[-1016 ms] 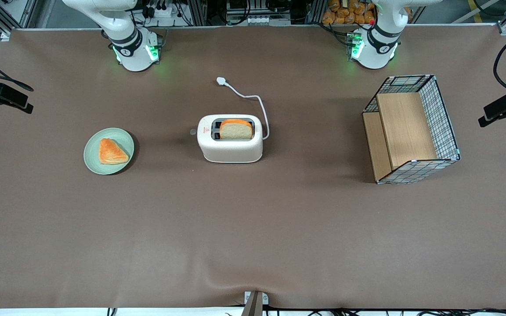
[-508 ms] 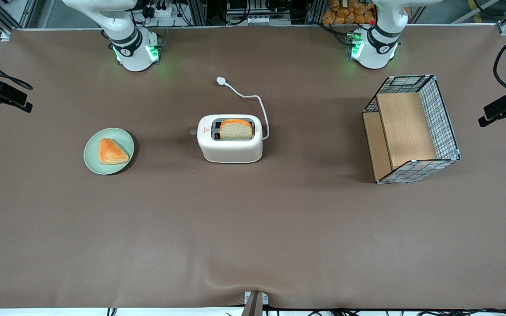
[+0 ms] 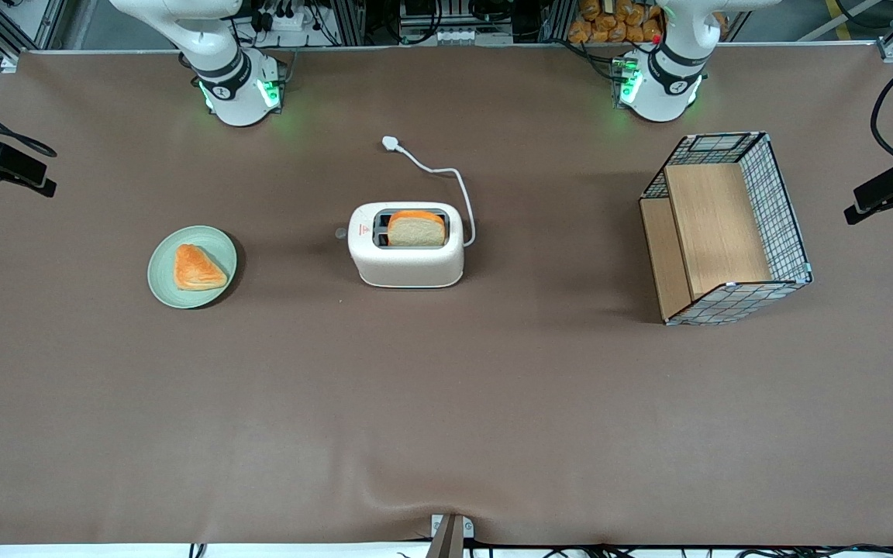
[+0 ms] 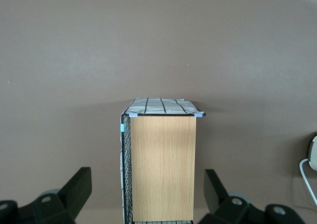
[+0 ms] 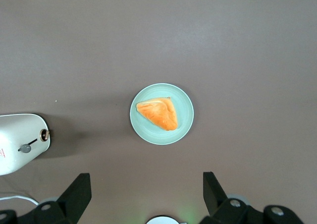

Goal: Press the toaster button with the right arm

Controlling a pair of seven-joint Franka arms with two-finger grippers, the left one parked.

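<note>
The cream-white toaster (image 3: 406, 256) stands mid-table with a bread slice (image 3: 415, 230) in one slot; it also shows in the right wrist view (image 5: 20, 142). Its small grey button (image 3: 341, 232) juts from the narrow end that faces the working arm's end of the table; the right wrist view shows it too (image 5: 23, 147). The right arm's base (image 3: 233, 85) stands at the back edge. My gripper (image 5: 146, 194) is open and empty. It hangs high above the table near a green plate (image 5: 162, 113), well apart from the toaster.
The green plate (image 3: 192, 266) holds an orange pastry (image 3: 198, 267) beside the toaster, toward the working arm's end. The white cord ends in a plug (image 3: 391, 142) farther from the front camera. A wire-and-wood basket (image 3: 725, 229) lies toward the parked arm's end.
A black piece with cables at the working arm's edge of the front view has shifted slightly. The toaster, plate and basket have not moved.
</note>
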